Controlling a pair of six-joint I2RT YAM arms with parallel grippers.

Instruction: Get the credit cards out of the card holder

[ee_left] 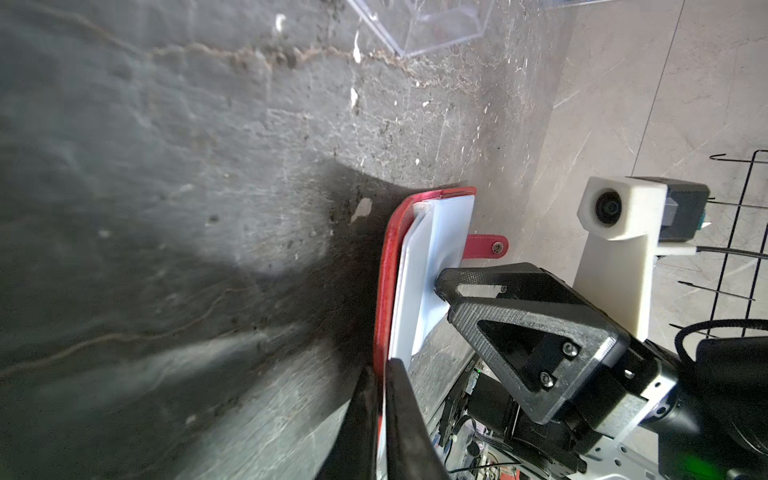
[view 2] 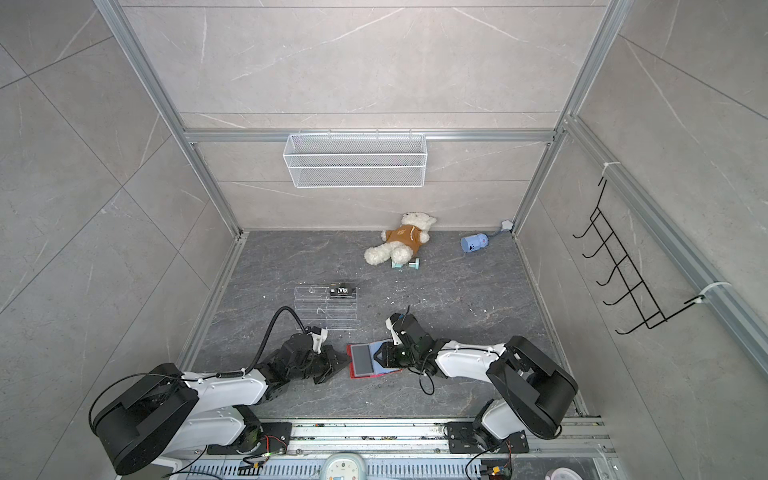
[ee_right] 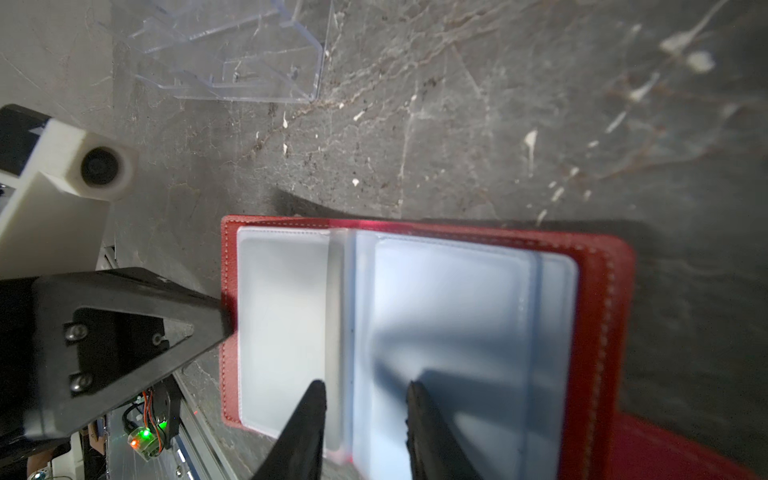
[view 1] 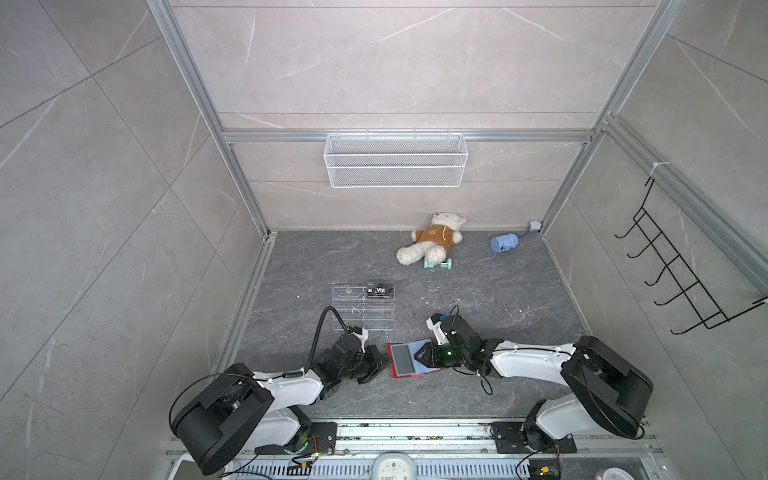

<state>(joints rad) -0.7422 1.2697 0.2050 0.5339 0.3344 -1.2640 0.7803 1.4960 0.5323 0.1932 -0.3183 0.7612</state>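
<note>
The red card holder lies open on the dark floor between the arms. Its pale blue sleeves face up, and the snap tab sticks out toward the right arm. In both top views a grey rectangle shows in the sleeve nearest the left arm. My left gripper is shut on the holder's red cover edge. My right gripper stands open, its tips on the sleeves astride the centre fold. One black credit card marked "Vip" rests on the clear rack.
A clear acrylic tiered rack stands just behind the left gripper. Further back lie a teddy bear, a teal dumbbell and a blue cup. A wire basket hangs on the back wall and a black hook rack on the right wall.
</note>
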